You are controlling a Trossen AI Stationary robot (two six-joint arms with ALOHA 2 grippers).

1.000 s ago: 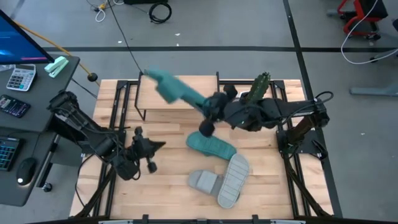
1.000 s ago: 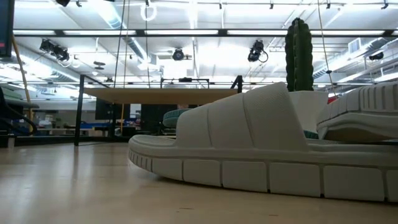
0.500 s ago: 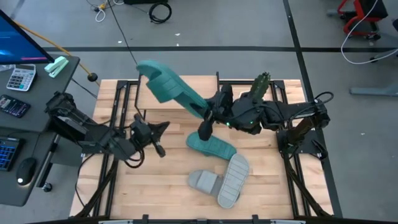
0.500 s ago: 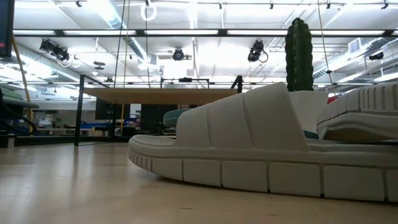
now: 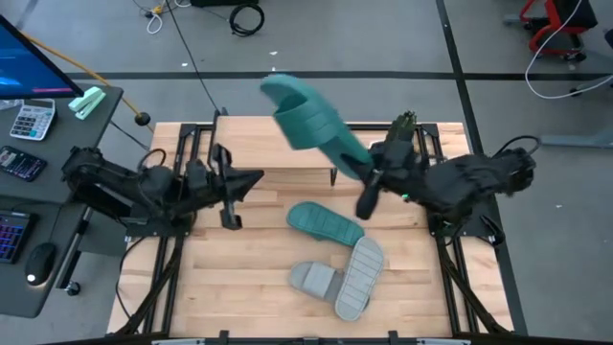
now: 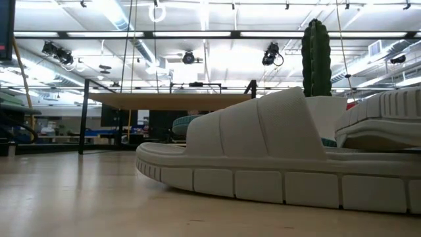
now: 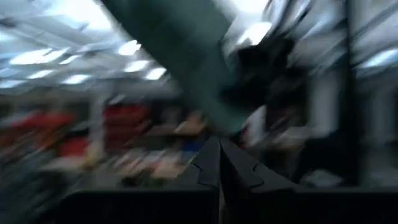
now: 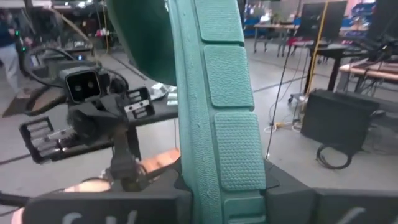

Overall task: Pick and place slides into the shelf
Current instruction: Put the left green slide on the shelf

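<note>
My right gripper [image 5: 367, 172] is shut on a teal slide [image 5: 311, 120] and holds it high above the table's far middle, beside the shelf [image 5: 254, 144]. The right wrist view shows the slide's ribbed sole [image 8: 217, 93]. A second teal slide [image 5: 326, 222] lies sole-up on the table. Two grey slides [image 5: 316, 280] [image 5: 359, 278] lie near the front; one fills the low view [image 6: 263, 164]. My left gripper [image 5: 251, 179] hovers shut and empty at the left, in front of the shelf, pointing toward the held slide [image 7: 180, 50]. My right gripper pinches the teal slide between its two fingers at the sole's end away from the strap [image 8: 233, 177]. The fingers come about level from the table's right side and lie along the slide. The slide is lifted clear and juts out slanting up toward the far left, strap end farthest.
A cactus-shaped thing [image 5: 402, 129] stands at the far right of the table, close behind my right arm. The shelf's black legs [image 6: 85, 115] rise from the far half of the table. A desk with a calculator [image 5: 31, 120] lies beyond the left edge.
My right gripper has gone up and toward the table's right edge, still shut on the teal slide; the slide has swung from above the shelf's left part to the far middle. My left gripper has risen, moved toward the far edge and tipped upward, staying shut.
</note>
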